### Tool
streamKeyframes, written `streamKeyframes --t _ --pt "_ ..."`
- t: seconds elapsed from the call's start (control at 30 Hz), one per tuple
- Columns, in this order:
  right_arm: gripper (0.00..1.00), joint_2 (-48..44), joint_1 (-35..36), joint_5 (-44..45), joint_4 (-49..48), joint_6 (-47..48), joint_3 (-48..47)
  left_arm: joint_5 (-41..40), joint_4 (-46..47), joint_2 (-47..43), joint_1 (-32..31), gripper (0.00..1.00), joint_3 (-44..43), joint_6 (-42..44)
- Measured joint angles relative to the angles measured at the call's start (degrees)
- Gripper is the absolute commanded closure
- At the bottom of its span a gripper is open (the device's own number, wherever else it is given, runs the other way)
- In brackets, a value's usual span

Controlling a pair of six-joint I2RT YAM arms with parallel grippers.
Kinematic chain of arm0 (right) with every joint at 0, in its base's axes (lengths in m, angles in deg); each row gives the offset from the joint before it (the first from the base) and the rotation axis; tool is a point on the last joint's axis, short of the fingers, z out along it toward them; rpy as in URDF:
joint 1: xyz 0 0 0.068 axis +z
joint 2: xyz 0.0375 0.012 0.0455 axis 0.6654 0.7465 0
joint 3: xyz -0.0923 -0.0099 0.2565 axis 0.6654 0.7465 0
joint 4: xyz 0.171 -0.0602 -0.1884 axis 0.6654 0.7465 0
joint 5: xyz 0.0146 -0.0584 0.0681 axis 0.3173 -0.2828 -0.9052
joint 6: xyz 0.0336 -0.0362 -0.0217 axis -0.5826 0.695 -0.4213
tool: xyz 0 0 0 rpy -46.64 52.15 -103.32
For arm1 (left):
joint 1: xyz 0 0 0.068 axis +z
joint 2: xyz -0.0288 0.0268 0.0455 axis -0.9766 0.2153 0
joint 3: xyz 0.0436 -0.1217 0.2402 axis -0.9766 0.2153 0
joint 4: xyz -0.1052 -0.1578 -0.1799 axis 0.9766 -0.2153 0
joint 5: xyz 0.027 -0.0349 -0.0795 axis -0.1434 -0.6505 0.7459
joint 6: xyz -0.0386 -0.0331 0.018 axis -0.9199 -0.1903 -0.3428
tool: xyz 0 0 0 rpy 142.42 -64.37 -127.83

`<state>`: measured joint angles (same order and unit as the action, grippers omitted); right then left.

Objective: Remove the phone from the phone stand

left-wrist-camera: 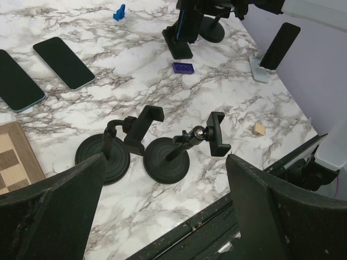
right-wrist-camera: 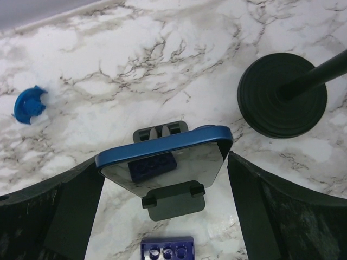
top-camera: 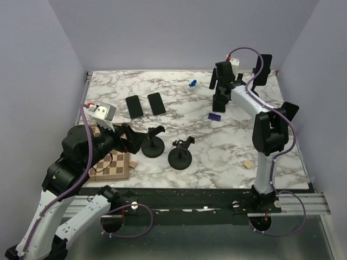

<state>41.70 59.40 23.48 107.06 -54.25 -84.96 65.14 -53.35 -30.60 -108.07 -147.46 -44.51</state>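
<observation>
A blue-edged phone (right-wrist-camera: pixel 162 154) leans upright on a small grey phone stand (right-wrist-camera: pixel 174 203) at the back of the table, right of centre. My right gripper (right-wrist-camera: pixel 165 162) is open and sits astride the phone, with one finger (right-wrist-camera: pixel 65 211) at each side edge and a small gap on both sides. From above, that right gripper (top-camera: pixel 219 93) hangs over the phone and hides most of it. My left gripper (left-wrist-camera: pixel 165 181) is open and holds nothing. It hovers near the table's front edge, by two black stands (left-wrist-camera: pixel 162 157).
Two phones (top-camera: pixel 145 105) lie flat at the back left. A third phone leans on a white stand (top-camera: pixel 260 70) at the far right. Also about: round black stand base (right-wrist-camera: pixel 282 95), purple brick (right-wrist-camera: pixel 168 249), blue piece (right-wrist-camera: pixel 30 104), chessboard (top-camera: pixel 108 162), wooden block (top-camera: pixel 248 164).
</observation>
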Motion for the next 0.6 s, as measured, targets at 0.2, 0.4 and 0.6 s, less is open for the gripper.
streamKeyframes --t 0.2,0.4,0.6 --pt "0.03 -1.9 -2.3 -8.5 -3.6 5.2 4.7 1.2 0.9 0.4 0.0 0.01 0.4 -0.2" --pt "0.08 -2.1 -4.5 -14.2 -5.7 7.4 5.1 2.2 1.0 0.8 0.0 0.01 0.7 -0.5" --pt "0.18 -2.1 -4.7 -17.5 -7.3 8.4 5.1 2.5 1.3 0.8 0.0 0.02 0.8 -0.9"
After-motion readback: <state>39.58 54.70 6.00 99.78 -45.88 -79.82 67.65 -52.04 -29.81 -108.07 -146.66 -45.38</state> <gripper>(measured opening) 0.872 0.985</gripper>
